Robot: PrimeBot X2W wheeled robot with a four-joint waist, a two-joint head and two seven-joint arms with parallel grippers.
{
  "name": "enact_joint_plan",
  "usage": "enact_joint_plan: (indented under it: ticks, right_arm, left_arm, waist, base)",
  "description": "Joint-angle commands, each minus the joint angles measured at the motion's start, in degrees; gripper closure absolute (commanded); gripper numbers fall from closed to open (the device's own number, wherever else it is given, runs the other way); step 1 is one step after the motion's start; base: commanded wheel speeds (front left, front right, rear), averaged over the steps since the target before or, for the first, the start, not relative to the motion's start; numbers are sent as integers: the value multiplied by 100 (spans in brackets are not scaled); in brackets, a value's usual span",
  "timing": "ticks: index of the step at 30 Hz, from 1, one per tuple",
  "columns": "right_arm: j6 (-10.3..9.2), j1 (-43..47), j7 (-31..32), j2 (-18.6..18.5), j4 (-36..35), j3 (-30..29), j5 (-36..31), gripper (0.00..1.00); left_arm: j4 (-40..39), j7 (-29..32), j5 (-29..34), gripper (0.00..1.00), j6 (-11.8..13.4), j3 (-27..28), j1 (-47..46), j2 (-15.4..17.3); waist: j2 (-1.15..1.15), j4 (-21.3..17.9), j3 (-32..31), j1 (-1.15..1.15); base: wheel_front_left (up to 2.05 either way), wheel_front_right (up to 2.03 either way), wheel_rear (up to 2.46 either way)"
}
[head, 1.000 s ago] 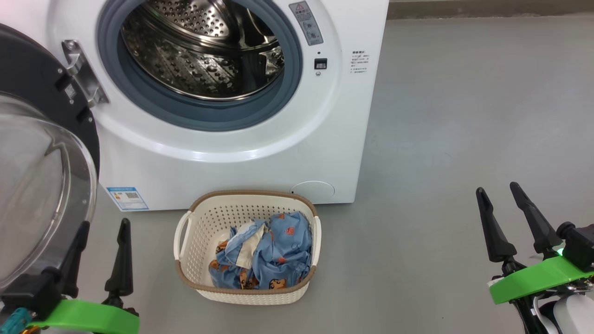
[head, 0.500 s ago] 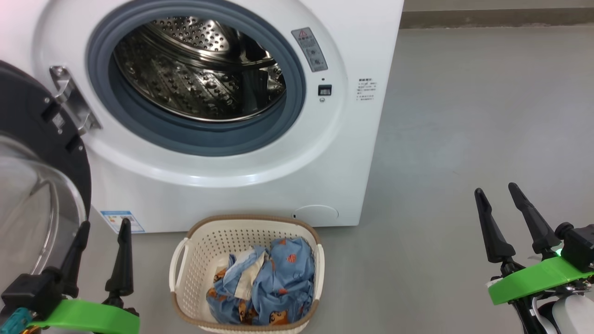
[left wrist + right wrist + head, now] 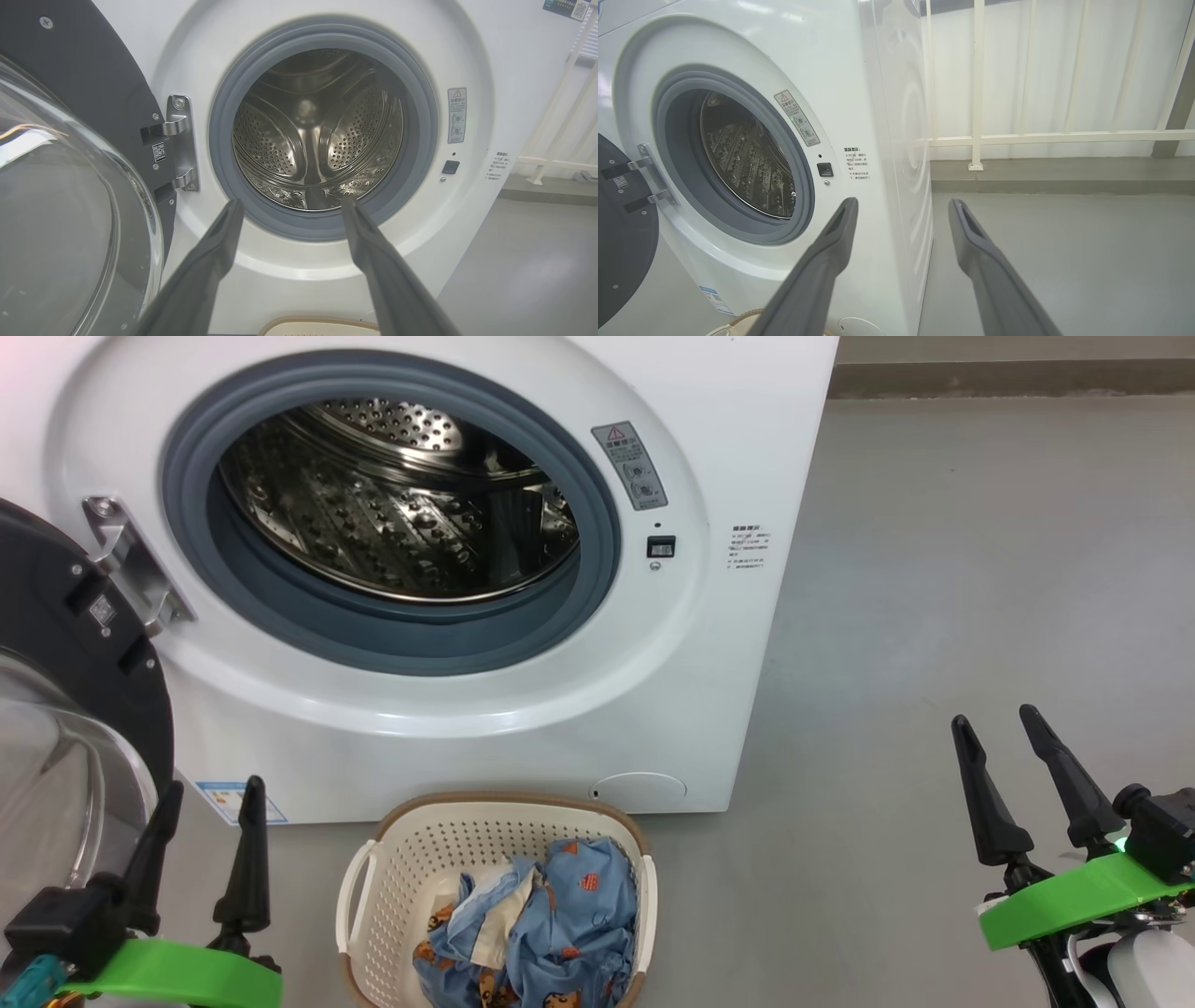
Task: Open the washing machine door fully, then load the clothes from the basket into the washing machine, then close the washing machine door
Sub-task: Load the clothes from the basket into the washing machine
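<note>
With the washing machine door (image 3: 56,616) swung open at the left, the clothes (image 3: 560,924) lie in the basket (image 3: 504,800) just before the washing machine (image 3: 467,728), while the left gripper (image 3: 213,789) and right gripper (image 3: 994,719) hover spread and empty.

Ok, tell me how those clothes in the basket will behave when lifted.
The clothes look floppy: they lie crumpled in folds, so they'll likely drape and trail. Probably light, being thin fabric. Heaped loosely in the basket, one pinch may lift only part.
</note>
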Motion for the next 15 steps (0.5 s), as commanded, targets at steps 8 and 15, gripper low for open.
enact_joint_plan:
  ticks: [8, 15]
  right_arm:
    - [26, -106, -52, -71, -100, 93, 38, 0]
    - [26, -122, -52, -76, -80, 93, 49, 0]
  left_arm:
    - [-62, -37, -10, 0, -8, 217, -181, 182]
    - [-21, -37, 0, 0, -2, 236, -187, 176]
  waist:
    - [0, 16, 2, 0]
    - [0, 20, -12, 0]
  base:
    - [0, 0, 0]
    - [0, 0, 0]
